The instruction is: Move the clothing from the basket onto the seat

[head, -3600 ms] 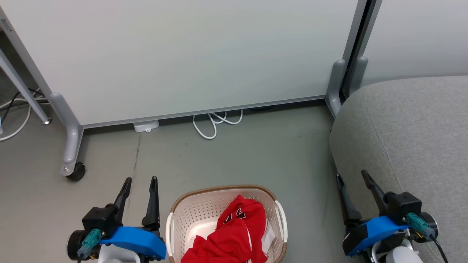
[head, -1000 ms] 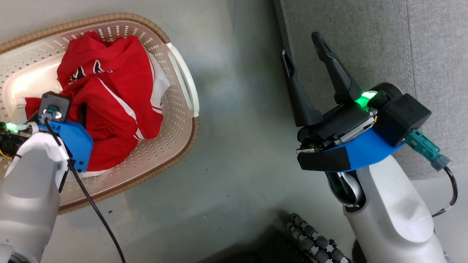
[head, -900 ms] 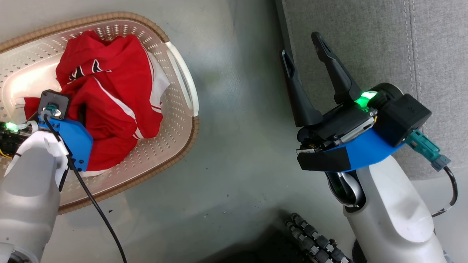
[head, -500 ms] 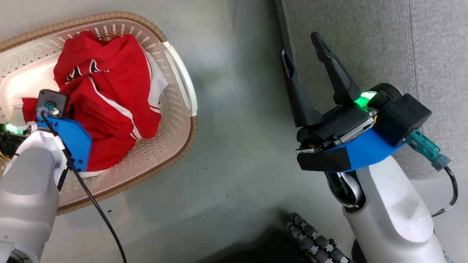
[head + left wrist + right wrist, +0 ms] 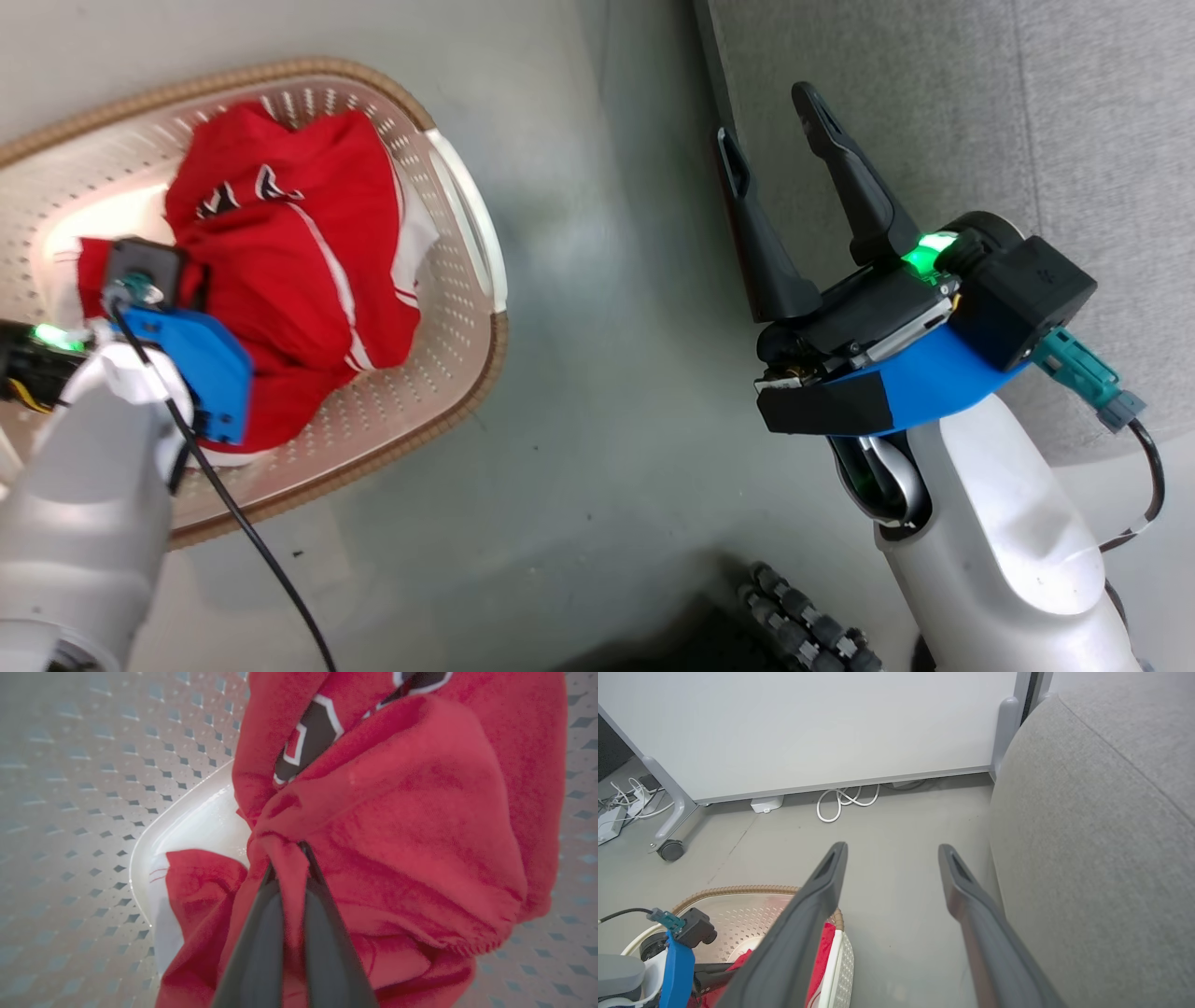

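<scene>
Soft, crumpled bright-red clothing with white stripes (image 5: 299,271) lies heaped in the cream perforated plastic basket with a brown woven-look rim (image 5: 439,327), which stands on smooth grey floor (image 5: 597,420) beside the grey woven-fabric seat (image 5: 934,112). The left wrist view shows the left tool (image 5: 288,858) clamped on a red fold near black-and-white lettering; from the head, its blue housing sits over the heap. The right tool (image 5: 766,114) has its fingers spread apart by the seat's rounded edge
</scene>
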You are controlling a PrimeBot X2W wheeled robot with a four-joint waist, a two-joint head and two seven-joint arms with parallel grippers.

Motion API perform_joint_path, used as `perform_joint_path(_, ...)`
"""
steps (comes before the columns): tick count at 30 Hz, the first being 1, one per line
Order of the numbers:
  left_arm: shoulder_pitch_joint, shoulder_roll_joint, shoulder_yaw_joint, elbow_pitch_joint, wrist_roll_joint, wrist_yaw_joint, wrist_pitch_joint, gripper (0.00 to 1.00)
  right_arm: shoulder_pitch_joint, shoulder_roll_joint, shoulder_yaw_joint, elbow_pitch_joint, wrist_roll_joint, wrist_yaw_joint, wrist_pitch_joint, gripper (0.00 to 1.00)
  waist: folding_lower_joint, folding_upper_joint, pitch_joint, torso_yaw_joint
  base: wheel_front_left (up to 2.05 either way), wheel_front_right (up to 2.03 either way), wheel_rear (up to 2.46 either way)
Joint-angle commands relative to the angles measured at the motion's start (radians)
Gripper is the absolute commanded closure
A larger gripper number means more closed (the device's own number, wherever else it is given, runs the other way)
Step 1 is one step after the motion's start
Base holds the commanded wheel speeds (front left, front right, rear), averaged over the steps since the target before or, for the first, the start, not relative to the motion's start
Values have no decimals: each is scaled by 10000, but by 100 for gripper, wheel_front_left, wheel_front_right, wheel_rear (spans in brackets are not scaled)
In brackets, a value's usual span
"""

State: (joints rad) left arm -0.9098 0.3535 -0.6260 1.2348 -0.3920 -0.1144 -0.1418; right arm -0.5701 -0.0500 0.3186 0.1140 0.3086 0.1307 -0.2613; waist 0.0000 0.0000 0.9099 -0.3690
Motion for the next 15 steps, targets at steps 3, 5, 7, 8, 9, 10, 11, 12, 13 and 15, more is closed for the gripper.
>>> perform_joint_path(3, 229, -332, 48, 4, -219, -89, -297, 100, -11, -8, -115, 131, -112, 1, -55, 0, 0, 0, -763, 303, 0, 0, 0)
perform_joint_path(5, 396, -630, 53, 2, -338, -89, -475, 100, 106, -9, -174, 235, -186, 1, -53, 0, 0, 0, -1184, 459, 0, 0, 0)
perform_joint_path(7, 573, -896, 48, -37, -467, -113, -669, 100, 242, -11, -218, 369, -287, 1, -52, 0, 0, 0, -1674, 617, 0, 0, 0)
perform_joint_path(8, 671, -1022, 1, -74, -477, -130, -767, 100, 302, -11, -253, 441, -324, 1, -50, 0, 0, 0, -1947, 703, 0, 0, 0)
perform_joint_path(9, 755, -1152, -36, -122, -543, -149, -843, 100, 380, -14, -263, 516, -366, 1, -50, 0, 0, 0, -2197, 782, 0, 0, 0)
perform_joint_path(10, 875, -1285, -76, -172, -578, -163, -926, 100, 480, -16, -286, 603, -413, 1, -50, 0, 0, 0, -2510, 879, 0, 0, 0)
perform_joint_path(11, 974, -1407, -126, -224, -613, -174, -988, 100, 564, -14, -311, 688, -468, 1, -50, 0, 0, 0, -2771, 970, 0, 0, 0)
perform_joint_path(12, 1091, -1559, -166, -294, -682, -184, -1026, 100, 665, -16, -348, 791, -513, 1, -50, 0, 0, 0, -3064, 1082, 0, 0, 0)
perform_joint_path(13, 1204, -1715, -230, -418, -778, -182, -1084, 100, 775, -16, -372, 881, -551, 1, -50, 0, 0, 0, -3299, 1173, 0, 0, 0)
perform_joint_path(15, 1446, -1923, -450, -707, -920, -186, -1134, 100, 991, -16, -432, 1116, -648, 2, -50, 0, 0, 0, -3889, 1385, 0, 0, 0)
